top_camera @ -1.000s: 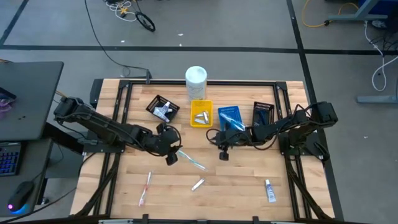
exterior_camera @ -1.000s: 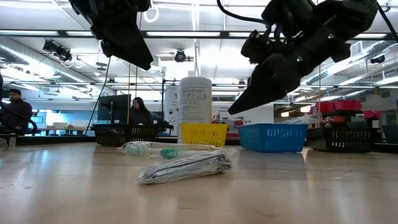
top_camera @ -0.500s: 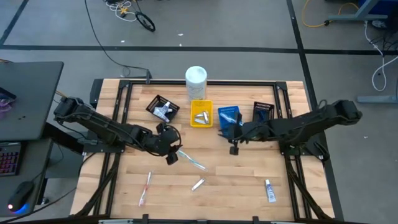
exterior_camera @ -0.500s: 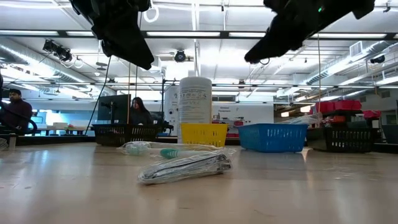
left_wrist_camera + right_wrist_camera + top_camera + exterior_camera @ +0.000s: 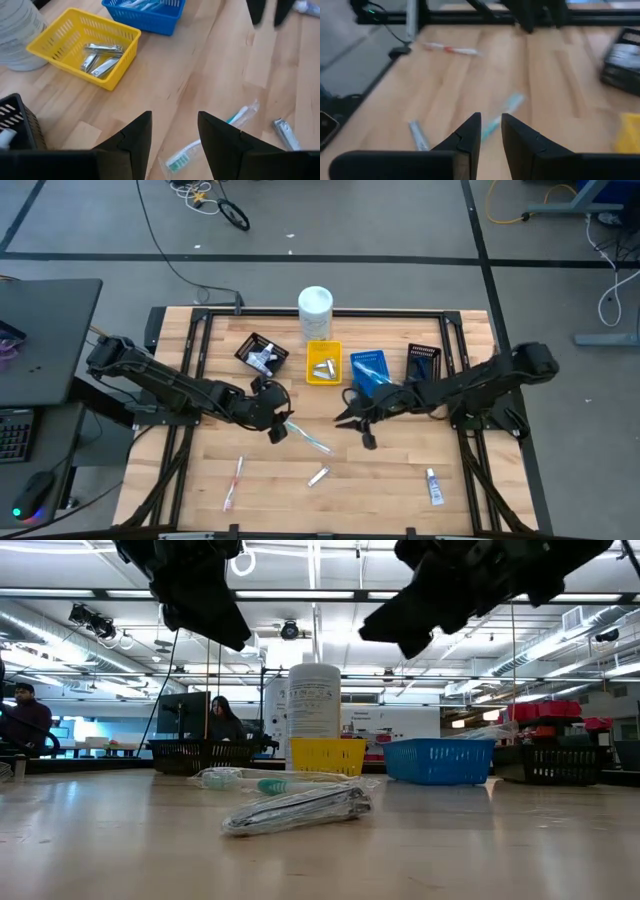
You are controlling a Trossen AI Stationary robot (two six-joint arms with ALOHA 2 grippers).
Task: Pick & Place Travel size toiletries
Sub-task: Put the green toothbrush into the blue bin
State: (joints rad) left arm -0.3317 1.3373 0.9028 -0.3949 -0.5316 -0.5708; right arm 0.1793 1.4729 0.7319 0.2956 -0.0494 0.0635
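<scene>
toiletries spread over two zones in the high view: some already sorted, namely silvery nail clippers (image 5: 322, 367) in the yellow tray (image 5: 323, 379), light-blue items in the blue tray (image 5: 368, 358), a white piece in the near black tray (image 5: 262, 355); the far black tray (image 5: 423, 361) not readable. left to do on the bare table (image 5: 200, 470): light-blue toothbrush (image 5: 308, 437) mid-table, pink toothbrush (image 5: 234, 482) toward the front left, silvery nail clipper (image 5: 318, 476) front centre, white tube (image 5: 434, 486) front right. left hand (image 5: 276, 430) just beside the brush head; right hand (image 5: 362, 435) raised over mid-table, near the other end of the brush. judged roughly half done, four loose items remaining. low view: wrapped toothbrush (image 5: 270, 781) and nail clipper (image 5: 297, 809) flat on the table, both arms dark shapes overhead, nothing seen hanging from either; tall white container (image 5: 313, 698) behind the trays, people seated in the room beyond. left wrist view: left hand's fingers (image 5: 135, 137) moderately apart and empty, toothbrush (image 5: 210, 142) on the wood beyond them, nail clipper (image 5: 285, 134) farther off, yellow tray with nail clippers ahead. right wrist view: right hand's fingers (image 5: 468, 131) narrow but parted, holding nothing, blurred toothbrush (image 5: 502, 113) ahead, pink toothbrush (image 5: 451, 49) far off, nail clipper (image 5: 418, 135) to one side.
</scene>
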